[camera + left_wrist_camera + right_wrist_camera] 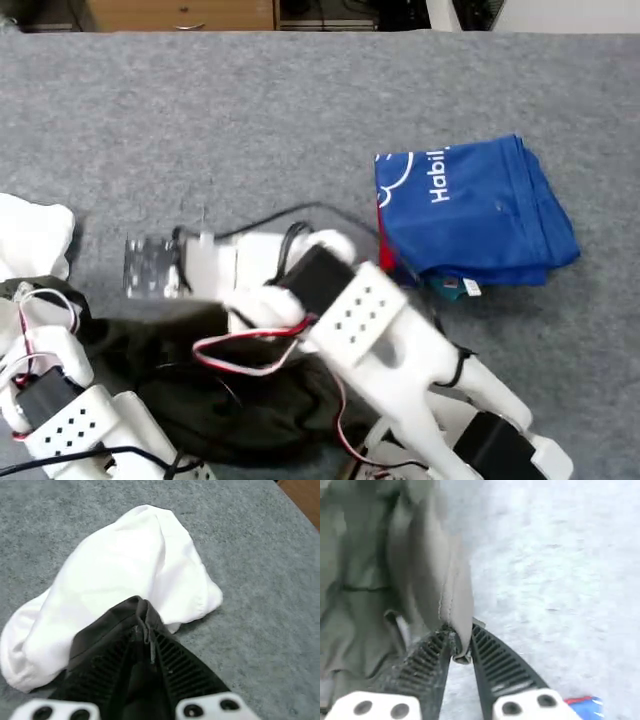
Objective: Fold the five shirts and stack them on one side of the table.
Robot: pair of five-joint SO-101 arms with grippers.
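A dark olive shirt [210, 385] lies crumpled at the table's near edge. My right gripper [462, 641] is shut on a folded hem of the dark shirt [375, 575], and in the high view the right gripper [152, 267] is stretched out left of centre above it. My left gripper [145, 630] is shut on another edge of the dark shirt [125, 614], right in front of a bunched white shirt [125, 570]. The white shirt [32, 235] sits at the far left, with the left gripper [22, 292] just below it. A folded blue shirt [470, 205] tops a stack at the right.
Red and teal edges [452, 286] of other folded shirts peek out under the blue one. The grey table [250, 120] stretches bare to the far side. A wooden cabinet [180, 14] stands beyond the far edge. Cables [250, 355] trail over the dark shirt.
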